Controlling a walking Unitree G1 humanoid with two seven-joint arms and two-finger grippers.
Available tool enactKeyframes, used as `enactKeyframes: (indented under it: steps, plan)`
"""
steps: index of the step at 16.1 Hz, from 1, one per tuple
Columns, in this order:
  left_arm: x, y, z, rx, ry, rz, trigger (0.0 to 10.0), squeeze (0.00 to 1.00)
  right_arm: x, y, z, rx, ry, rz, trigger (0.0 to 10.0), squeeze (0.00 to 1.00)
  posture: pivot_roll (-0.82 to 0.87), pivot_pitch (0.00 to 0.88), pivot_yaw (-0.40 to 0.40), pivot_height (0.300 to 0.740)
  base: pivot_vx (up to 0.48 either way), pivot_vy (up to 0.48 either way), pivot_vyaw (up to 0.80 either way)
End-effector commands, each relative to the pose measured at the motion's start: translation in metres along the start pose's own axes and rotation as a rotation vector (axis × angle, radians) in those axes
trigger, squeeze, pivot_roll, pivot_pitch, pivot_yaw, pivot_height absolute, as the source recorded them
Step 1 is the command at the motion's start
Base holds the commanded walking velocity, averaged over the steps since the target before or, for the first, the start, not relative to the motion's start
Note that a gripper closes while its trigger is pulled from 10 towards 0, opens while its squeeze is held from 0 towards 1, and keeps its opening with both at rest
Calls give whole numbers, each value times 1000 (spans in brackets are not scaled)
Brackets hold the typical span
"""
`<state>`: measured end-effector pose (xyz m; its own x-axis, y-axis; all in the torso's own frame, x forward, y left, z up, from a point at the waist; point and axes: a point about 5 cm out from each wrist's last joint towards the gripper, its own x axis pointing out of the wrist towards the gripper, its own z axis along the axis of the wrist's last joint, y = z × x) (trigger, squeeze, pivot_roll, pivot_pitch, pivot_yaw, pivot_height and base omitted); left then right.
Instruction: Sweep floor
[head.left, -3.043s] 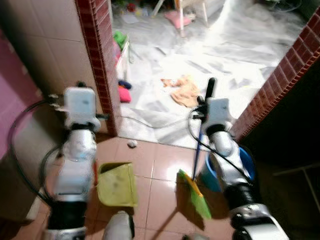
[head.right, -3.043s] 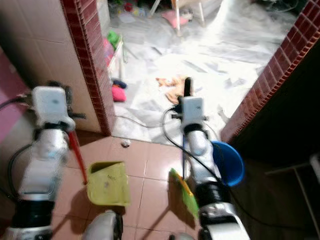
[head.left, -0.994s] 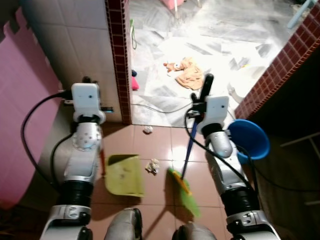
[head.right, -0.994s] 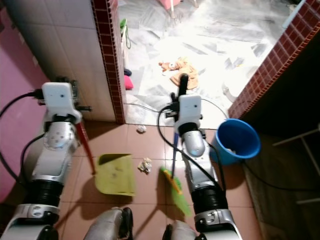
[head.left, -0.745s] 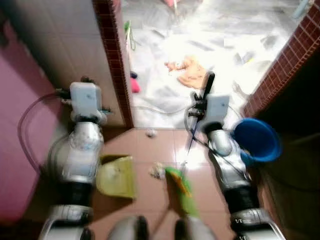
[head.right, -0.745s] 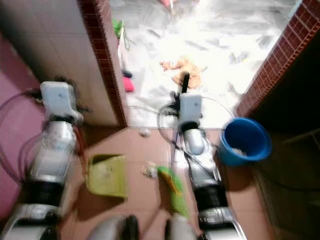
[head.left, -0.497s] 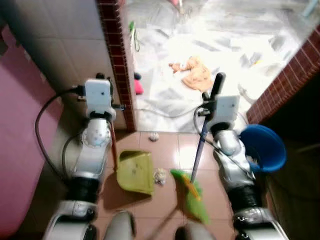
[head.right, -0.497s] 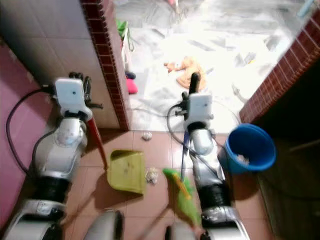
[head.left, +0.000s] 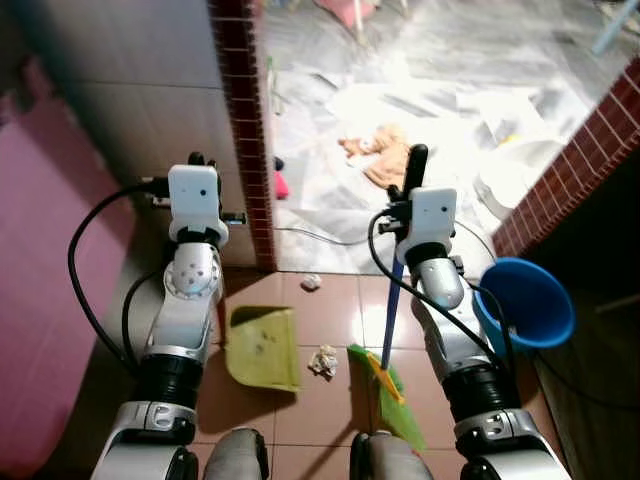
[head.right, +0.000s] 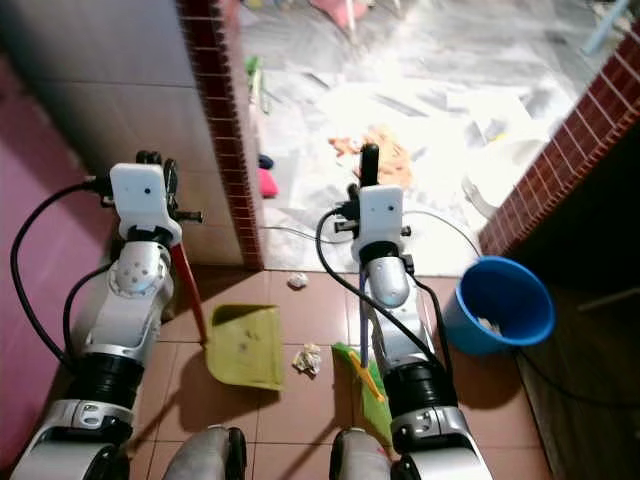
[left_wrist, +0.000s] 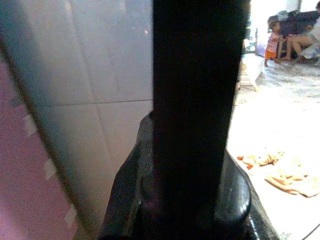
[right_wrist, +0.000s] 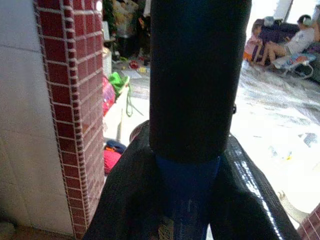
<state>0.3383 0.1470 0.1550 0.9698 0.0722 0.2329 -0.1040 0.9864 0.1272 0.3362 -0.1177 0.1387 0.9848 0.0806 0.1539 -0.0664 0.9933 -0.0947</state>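
Sweeping target: one crumpled paper wad (head.left: 322, 361) on the tile floor (head.left: 320, 410), between your two hands' tools, just beside the dustpan lip. A second wad (head.left: 311, 283) lies farther out, at the doorway threshold.

Your right hand (head.left: 415, 190) is clamped on the blue broom handle (head.left: 392, 315); green broom head (head.left: 385, 395) rests just right of the near wad. Your left hand (head.right: 152, 175) is closed around the red handle (head.right: 188, 290) of the yellow dustpan (head.left: 262, 347).

Risks, as judgement:
- a fast stroke could flick the wad past the pan
- pan lip lifting lets it slide under
- far wad may get missed.

Count: two wads, one broom, one dustpan, one blue bucket (head.left: 525, 305) beyond your right arm.
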Motion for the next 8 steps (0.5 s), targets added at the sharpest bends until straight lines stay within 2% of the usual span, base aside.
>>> enactKeyframes:
  steps: [1, 3, 4, 5, 7, 8]
  plan:
    - [4, -3, 12, 6, -80, 1, 10000, 0, 5, -7, 7, -5, -33, -32, 10000, 0, 5, 108, -22, 740, 0, 0, 0]
    - [3, -9, 9, -12, -74, -4, 10000, 0, 6, -9, 8, -7, -35, -51, 10000, 0, -3, 115, -27, 740, 0, 0, 0]
    - [0, -23, 4, -99, -73, -66, 10000, 0, 7, -11, 8, -14, -30, -75, 10000, 0, -4, 114, -28, 740, 0, 0, 0]
    - [-2, -30, 0, -133, -51, -78, 10000, 0, 8, -11, 9, -20, -33, -89, 10000, 0, -6, 116, -29, 740, 0, 0, 0]
    - [-4, -40, -3, -126, -50, -82, 10000, 0, 9, -10, 11, -32, -43, -96, 10000, 0, -9, 116, -28, 740, 0, 0, 0]
    - [-4, -49, -4, -174, -20, -95, 10000, 0, 11, -10, 14, -31, -50, -103, 10000, 0, -9, 116, -28, 740, 0, 0, 0]
